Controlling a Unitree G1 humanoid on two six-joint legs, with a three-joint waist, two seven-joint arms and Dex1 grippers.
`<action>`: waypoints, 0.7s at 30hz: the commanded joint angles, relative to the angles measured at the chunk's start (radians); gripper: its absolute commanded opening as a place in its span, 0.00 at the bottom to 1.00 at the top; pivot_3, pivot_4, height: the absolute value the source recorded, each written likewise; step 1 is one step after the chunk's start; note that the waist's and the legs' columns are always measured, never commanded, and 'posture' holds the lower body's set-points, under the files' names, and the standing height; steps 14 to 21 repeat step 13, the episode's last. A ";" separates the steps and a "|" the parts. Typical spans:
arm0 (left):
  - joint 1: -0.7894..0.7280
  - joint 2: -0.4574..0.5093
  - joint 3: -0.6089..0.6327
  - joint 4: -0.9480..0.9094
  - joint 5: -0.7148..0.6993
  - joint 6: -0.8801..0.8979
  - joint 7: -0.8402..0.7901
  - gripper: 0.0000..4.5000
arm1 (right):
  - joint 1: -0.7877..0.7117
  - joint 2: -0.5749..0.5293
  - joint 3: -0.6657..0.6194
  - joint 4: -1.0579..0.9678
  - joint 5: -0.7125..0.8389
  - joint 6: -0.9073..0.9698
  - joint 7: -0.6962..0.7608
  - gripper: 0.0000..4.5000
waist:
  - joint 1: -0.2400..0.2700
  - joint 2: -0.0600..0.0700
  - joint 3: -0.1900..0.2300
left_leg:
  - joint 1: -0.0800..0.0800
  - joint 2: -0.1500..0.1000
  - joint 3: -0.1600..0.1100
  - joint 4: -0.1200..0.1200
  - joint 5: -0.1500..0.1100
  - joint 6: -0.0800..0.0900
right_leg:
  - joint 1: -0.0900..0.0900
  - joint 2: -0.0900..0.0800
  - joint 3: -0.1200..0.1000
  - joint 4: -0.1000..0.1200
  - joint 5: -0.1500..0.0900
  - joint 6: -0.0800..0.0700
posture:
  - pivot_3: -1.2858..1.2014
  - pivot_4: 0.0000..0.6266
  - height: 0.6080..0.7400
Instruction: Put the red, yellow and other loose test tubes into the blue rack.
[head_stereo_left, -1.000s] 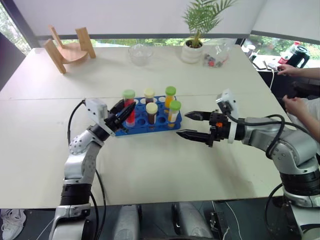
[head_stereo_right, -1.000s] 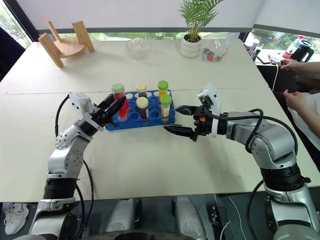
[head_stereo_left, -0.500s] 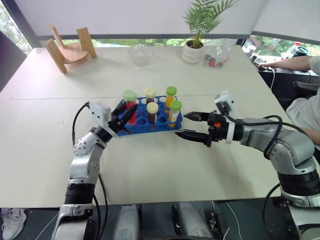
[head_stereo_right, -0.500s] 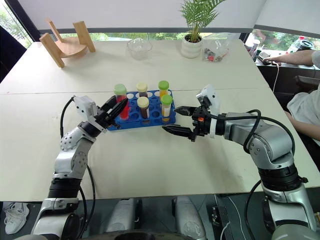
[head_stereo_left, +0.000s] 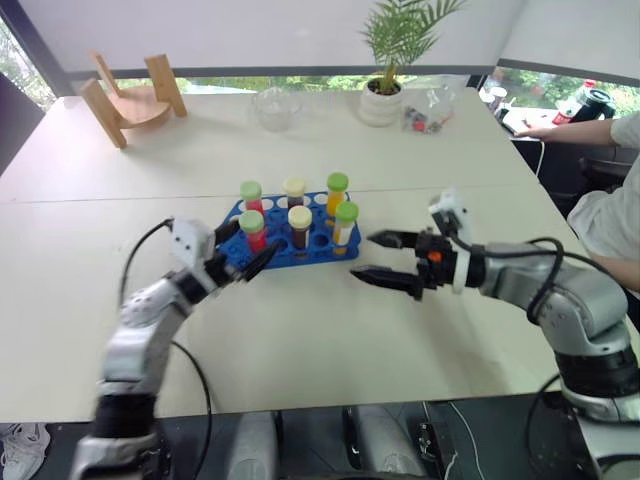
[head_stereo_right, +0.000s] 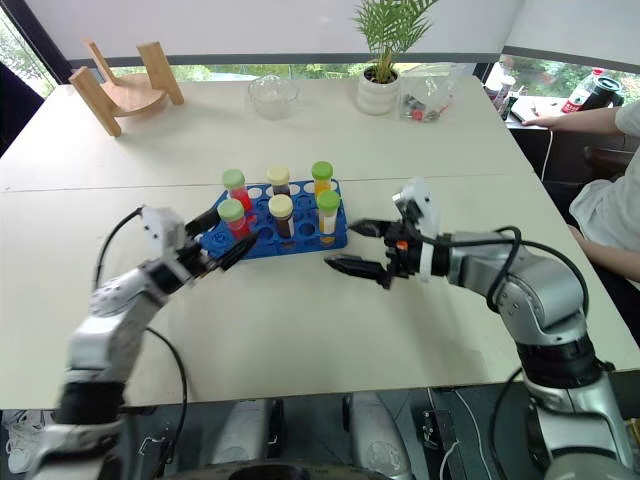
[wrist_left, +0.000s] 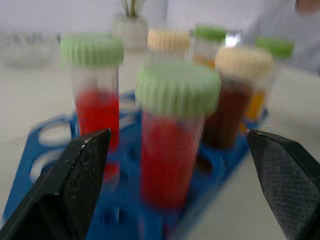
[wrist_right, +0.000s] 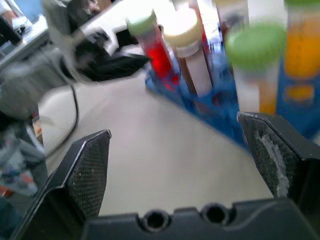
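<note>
The blue rack (head_stereo_left: 322, 243) sits mid-table with several capped tubes standing upright in it. At its front left corner stands a red tube with a green cap (wrist_left: 172, 150), and a second red tube (wrist_left: 96, 112) is behind it. Brown tubes with cream caps (head_stereo_left: 299, 224) and orange and yellow ones with green caps (head_stereo_left: 345, 222) fill other holes. My left gripper (head_stereo_right: 232, 240) is open just left of the rack, its fingers (wrist_left: 75, 175) apart on either side of the front red tube without touching it. My right gripper (head_stereo_left: 372, 258) is open and empty to the right of the rack.
A wooden stand (head_stereo_left: 128, 95) is at the back left. A glass bowl (head_stereo_left: 277, 106), a potted plant (head_stereo_left: 384, 98) and a plastic bag (head_stereo_left: 430, 110) line the far edge. A person's arm (head_stereo_left: 590, 128) rests at the right.
My left gripper has opened, left the red tube standing in the rack's front left hole, and drawn back and down to the left. The right gripper has sunk slightly.
</note>
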 joint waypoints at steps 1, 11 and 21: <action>0.118 0.145 0.126 -0.118 -0.127 0.146 -0.109 0.98 | 0.090 -0.071 -0.046 -0.055 -0.002 -0.034 0.073 1.00 | 0.001 0.000 0.000 | 0.000 0.000 0.000 -0.001 0.000 0.000 | -0.002 0.000 0.000 0.000 -0.001 -0.001 | 0.52 0.24 1.00; 0.239 0.209 0.132 0.013 -0.043 0.054 -0.222 0.98 | 0.244 -0.052 -0.010 -0.040 -0.066 -0.122 0.081 1.00 | 0.005 0.000 0.001 | 0.000 0.000 0.004 0.000 0.001 -0.001 | -0.003 -0.001 0.001 -0.001 -0.005 -0.009 | 0.52 0.24 1.00; 0.221 0.188 0.120 0.017 -0.045 0.059 -0.210 0.98 | 0.246 -0.032 -0.007 -0.043 -0.070 -0.124 0.067 1.00 | 0.007 0.000 0.001 | 0.000 0.000 0.003 0.000 0.001 -0.001 | -0.003 -0.001 0.001 -0.001 -0.005 -0.009 | 0.52 0.24 1.00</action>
